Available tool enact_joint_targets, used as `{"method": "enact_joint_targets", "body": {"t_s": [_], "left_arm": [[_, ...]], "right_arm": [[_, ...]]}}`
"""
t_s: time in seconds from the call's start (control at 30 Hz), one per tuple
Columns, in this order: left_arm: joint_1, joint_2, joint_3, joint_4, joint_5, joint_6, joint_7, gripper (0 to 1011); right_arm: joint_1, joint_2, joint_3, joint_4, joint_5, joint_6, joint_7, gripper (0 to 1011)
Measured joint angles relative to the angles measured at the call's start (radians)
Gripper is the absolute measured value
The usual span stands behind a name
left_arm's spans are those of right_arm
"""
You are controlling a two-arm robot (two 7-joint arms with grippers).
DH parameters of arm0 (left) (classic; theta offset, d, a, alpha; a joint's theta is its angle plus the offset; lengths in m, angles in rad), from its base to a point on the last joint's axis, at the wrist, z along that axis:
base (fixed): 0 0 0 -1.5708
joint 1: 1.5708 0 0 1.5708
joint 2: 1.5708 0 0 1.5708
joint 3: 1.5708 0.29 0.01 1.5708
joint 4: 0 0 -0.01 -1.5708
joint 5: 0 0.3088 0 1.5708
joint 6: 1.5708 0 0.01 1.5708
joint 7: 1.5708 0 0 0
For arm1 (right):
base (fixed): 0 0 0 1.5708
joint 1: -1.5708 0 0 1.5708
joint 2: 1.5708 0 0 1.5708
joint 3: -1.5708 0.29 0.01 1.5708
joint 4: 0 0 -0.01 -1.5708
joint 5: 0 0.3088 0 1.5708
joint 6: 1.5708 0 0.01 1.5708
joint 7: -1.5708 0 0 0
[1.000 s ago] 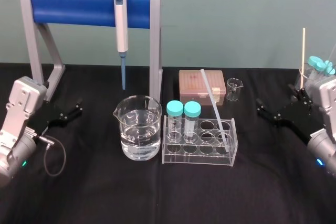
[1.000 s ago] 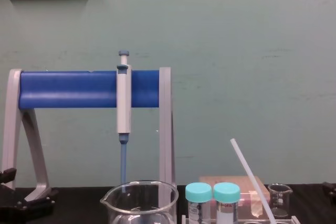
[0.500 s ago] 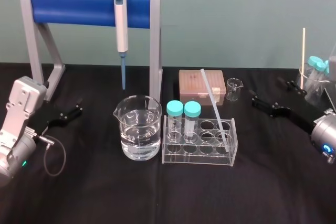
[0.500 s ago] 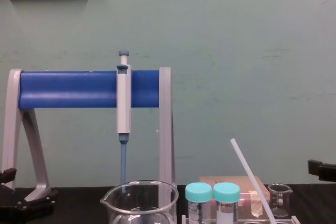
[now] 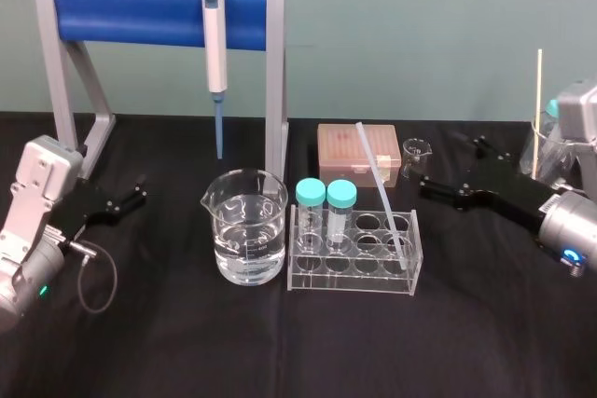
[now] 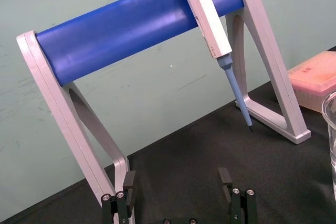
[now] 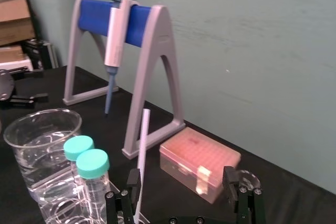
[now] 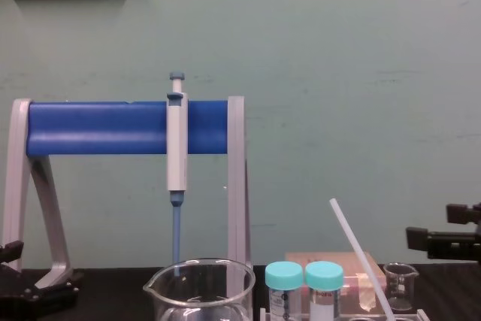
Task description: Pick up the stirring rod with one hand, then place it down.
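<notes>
So, head view, stirring rod (image 5: 380, 184): it leans in the clear rack (image 5: 351, 279). Its lower end sits in a hole at the rack's right end and its upper end tilts back toward the pink box (image 5: 340, 148).
Head view, right gripper (image 5: 450, 167): it is to the right of the rack, over the black table (image 5: 280, 342). The fingers are wide apart, hold nothing and are apart from the rod.
Head view, left gripper (image 5: 140, 189): it is far at the left, near the grey stand (image 5: 276, 81).
Left wrist view, left gripper (image 6: 176, 179): the two black fingers are spread, with nothing between them. The pipette (image 6: 208, 19) hangs on the stand's blue bar.
Right wrist view, right gripper (image 7: 181, 179): the fingers are spread and empty, and the rod (image 7: 142, 150) rises beyond one finger.
Chest view, rod (image 8: 359, 255): it is slanted, beside the teal-capped vials (image 8: 325, 276). The right gripper (image 8: 430, 225) is at the right, apart from it.
</notes>
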Motion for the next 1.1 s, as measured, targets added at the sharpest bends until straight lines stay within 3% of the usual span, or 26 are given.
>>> {"method": "enact_joint_targets", "body": {"t_s": [0.6, 1.1], "left_arm": [[0.000, 0.000, 0.000, 0.000, 0.000, 0.000, 0.000, 1000], [0.000, 0.000, 0.000, 0.000, 0.000, 0.000, 0.000, 1000]], "right_arm": [[0.109, -0.116, -0.055, 0.114, -0.080, 0.005, 0.043, 1003], [0.170, -0.189, -0.080, 0.178, -0.119, 0.065, 0.024, 1003]]}}
